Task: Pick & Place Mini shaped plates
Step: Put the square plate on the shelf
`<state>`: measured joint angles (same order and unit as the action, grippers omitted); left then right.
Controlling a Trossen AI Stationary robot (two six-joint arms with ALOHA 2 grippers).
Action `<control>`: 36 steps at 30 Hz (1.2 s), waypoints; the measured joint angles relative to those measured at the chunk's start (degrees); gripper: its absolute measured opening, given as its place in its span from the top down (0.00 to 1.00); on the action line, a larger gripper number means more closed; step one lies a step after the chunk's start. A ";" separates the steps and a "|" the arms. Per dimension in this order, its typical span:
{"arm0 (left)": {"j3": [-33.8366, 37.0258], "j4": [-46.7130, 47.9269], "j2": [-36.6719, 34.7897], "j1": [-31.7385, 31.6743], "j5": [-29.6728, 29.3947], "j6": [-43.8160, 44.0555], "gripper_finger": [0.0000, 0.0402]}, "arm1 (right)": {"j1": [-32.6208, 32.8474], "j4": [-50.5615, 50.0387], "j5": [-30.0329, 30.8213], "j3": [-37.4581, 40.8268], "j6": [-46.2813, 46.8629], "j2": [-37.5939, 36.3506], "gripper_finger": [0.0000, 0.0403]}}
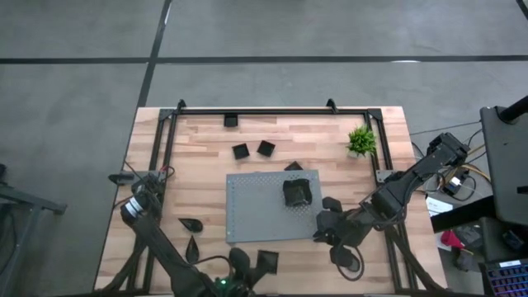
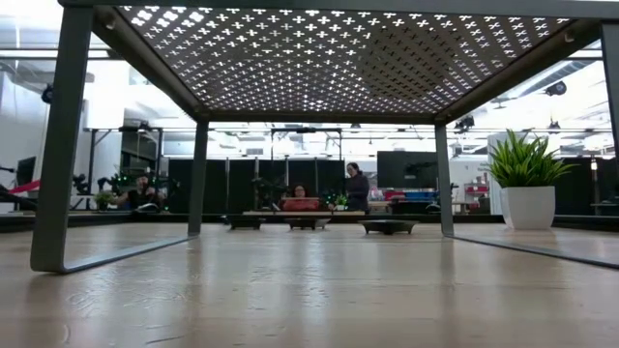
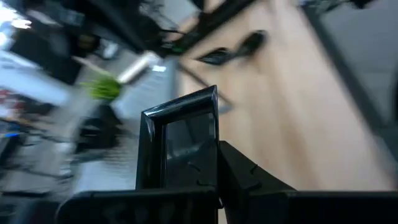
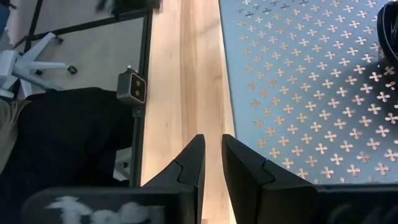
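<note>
The mini shaped plates are small black dishes. Two square ones (image 1: 240,151) (image 1: 266,148) lie on the wood at the far side, and another (image 1: 293,167) lies by the far edge of the grey board (image 1: 256,210). A larger plate (image 1: 297,191) sits on the board. Two teardrop plates (image 1: 191,223) (image 1: 193,247) lie on the wood to its left. My left gripper (image 1: 254,264) hovers near the table's near edge, shut on a square plate (image 3: 180,143). My right gripper (image 4: 212,155) is beside the board's near right corner, open by a narrow gap with nothing in it. My left gripper holds the square plate by its lower rim (image 3: 208,177). One finger (image 3: 242,177) lies against the plate's side, and the plate hides the other. The plate stands up out of the fingers, tilted, and is clear of the table.
A small green potted plant (image 1: 361,142) stands at the far right. A dark metal frame (image 1: 247,110) runs along the table's edges. The low view shows the board raised on legs (image 2: 63,145). A small camera box (image 4: 132,88) sits on the near rail. People sit in the room beyond.
</note>
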<state>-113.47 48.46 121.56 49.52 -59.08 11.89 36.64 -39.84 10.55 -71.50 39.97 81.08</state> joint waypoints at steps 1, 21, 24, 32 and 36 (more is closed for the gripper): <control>-1.10 1.60 0.00 -0.15 -1.70 0.03 1.00 | 0.00 0.21 0.03 0.08 0.00 0.00 0.87; -3.47 26.02 -0.10 -16.93 5.66 9.52 1.00 | 0.00 4.12 0.26 0.38 -3.21 -0.02 0.87; -3.43 25.96 -0.85 -18.67 10.65 8.98 1.00 | 0.00 4.20 0.26 0.38 -3.77 -0.02 0.87; -0.66 16.79 -6.09 -19.19 14.22 4.14 1.00 | 0.00 4.20 0.21 0.50 -4.43 -0.02 0.87; 6.45 11.63 -10.34 -19.30 15.54 2.92 1.00 | 0.00 4.20 0.20 0.58 -4.61 -0.02 0.87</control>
<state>-107.03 60.09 111.21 30.23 -43.53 14.81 36.64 -35.64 10.74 -70.91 35.35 81.06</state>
